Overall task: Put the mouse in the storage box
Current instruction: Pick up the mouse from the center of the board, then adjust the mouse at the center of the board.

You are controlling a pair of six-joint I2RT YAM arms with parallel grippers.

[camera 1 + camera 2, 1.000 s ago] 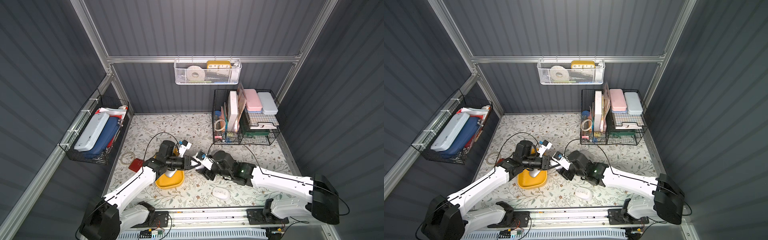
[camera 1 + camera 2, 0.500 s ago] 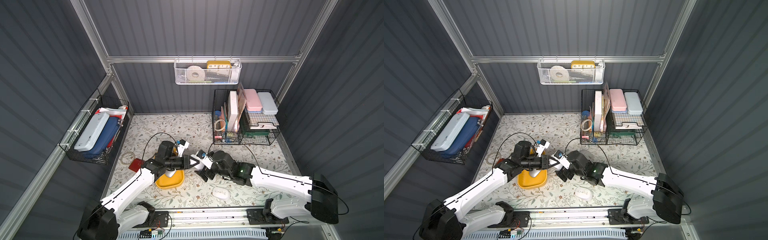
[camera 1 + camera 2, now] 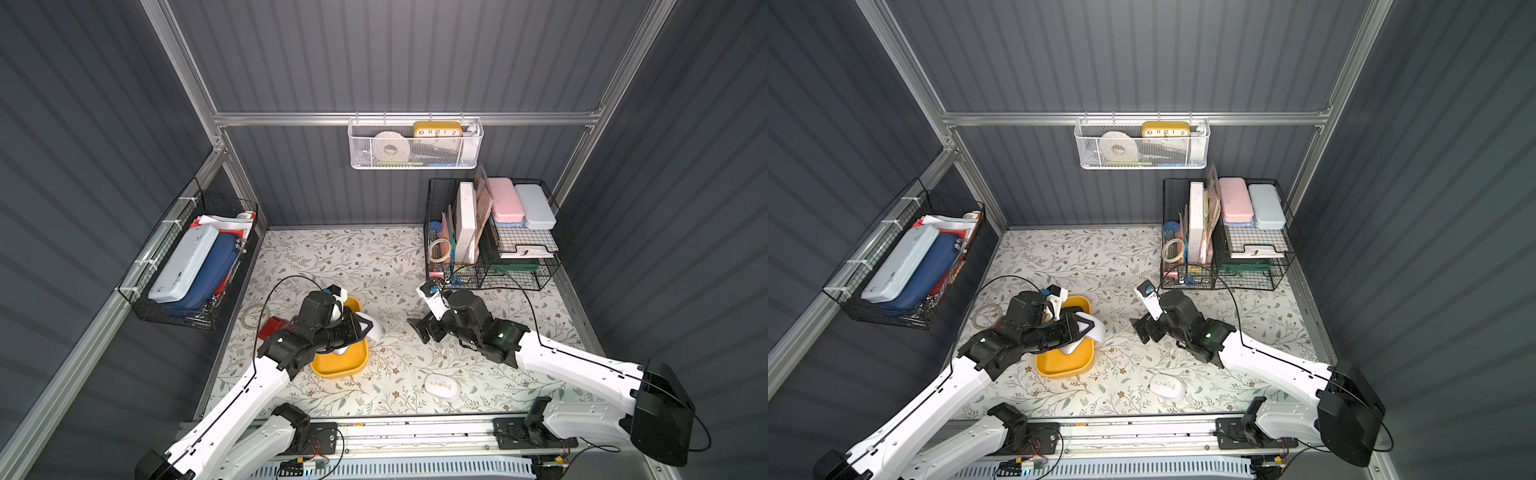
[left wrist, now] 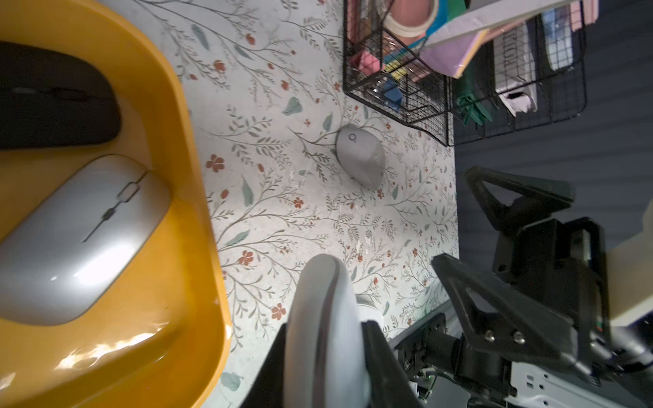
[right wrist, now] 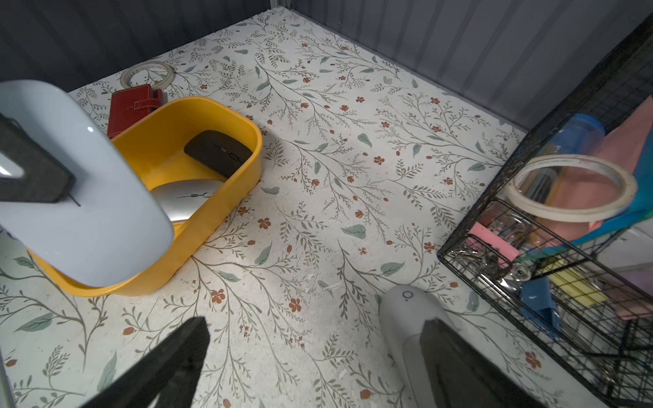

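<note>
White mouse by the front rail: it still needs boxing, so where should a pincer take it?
Probably across the narrow middle of the white mouse, straight down from above. It lies flat, long axis across the table, so its long sides give the open right pincer the shortest span.

The storage box [image 5: 226,116] is yellow plastic, smooth and shiny. The pale blue mouse [image 5: 106,212] is smooth, very glossy plastic. Inside the box, the silver mouse [image 4: 77,240] has a shiny top like metal, and the black mouse [image 4: 53,102] is dull and matt. The white mouse [image 4: 360,159] at the near edge looks matt. The flowery table cover [image 5: 318,212] is dull and a little rough. The red wallet [image 5: 130,109] looks like stitched leather. The black basket [image 5: 615,81] on the right is thin metal wire. Its tape roll [image 5: 565,212] looks papery.
</note>
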